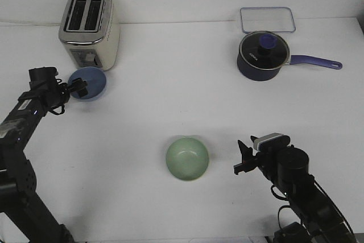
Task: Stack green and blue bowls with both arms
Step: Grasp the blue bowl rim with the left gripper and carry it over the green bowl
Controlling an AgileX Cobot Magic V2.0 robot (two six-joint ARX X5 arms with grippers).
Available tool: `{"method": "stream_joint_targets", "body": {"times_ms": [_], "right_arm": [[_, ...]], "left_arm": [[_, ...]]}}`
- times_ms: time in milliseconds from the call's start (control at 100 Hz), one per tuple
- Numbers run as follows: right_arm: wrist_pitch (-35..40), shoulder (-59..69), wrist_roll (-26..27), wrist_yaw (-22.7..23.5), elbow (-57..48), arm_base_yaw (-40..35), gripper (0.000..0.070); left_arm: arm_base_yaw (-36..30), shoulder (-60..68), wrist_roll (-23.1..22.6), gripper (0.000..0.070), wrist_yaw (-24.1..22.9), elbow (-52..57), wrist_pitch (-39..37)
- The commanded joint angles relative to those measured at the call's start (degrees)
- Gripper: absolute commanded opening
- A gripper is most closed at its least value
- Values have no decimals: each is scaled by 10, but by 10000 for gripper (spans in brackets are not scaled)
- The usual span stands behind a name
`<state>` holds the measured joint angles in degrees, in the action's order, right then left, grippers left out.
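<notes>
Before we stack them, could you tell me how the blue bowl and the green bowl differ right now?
The blue bowl sits far left beside the toaster, with the left gripper at its rim; the green bowl sits near the front centre, apart from the right gripper. The blue bowl looks upright, as does the green. Both are small, round and empty.

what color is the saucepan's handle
Purple; the saucepan's handle shows best in the front view.

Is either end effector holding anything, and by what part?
The left end effector isn't holding the blue bowl yet, only closing on its near rim. The right end effector holds nothing.
</notes>
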<state>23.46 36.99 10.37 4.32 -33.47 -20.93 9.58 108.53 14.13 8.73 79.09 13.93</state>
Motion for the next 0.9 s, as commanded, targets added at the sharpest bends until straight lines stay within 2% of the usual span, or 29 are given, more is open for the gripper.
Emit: {"method": "stream_joint_targets", "body": {"times_ms": [0, 10, 40, 240, 400, 540, 740, 890], "right_arm": [[-3, 2, 6, 1, -3, -2, 288], [-3, 2, 6, 1, -3, -2, 288], [-3, 2, 6, 1, -3, -2, 288], [-3, 2, 6, 0, -3, -2, 288], [-3, 2, 6, 1, -3, -2, 288], [-5, 2, 6, 1, -3, -2, 288], [-5, 2, 6, 2, -3, -2, 288], [-5, 2, 5, 2, -3, -2, 288]], "left_arm": [[2, 9, -31, 28, -1, 13, -1], [2, 9, -35, 0, -1, 13, -1], [2, 9, -42, 18, -1, 13, 0], [4, 1, -50, 12, 7, 35, 51], [11, -54, -50, 12, 73, 56, 85], [13, -139, -64, 12, 101, 56, 122], [4, -267, -89, 12, 189, 56, 226], [-51, -329, -111, 12, 196, 55, 291]]}}
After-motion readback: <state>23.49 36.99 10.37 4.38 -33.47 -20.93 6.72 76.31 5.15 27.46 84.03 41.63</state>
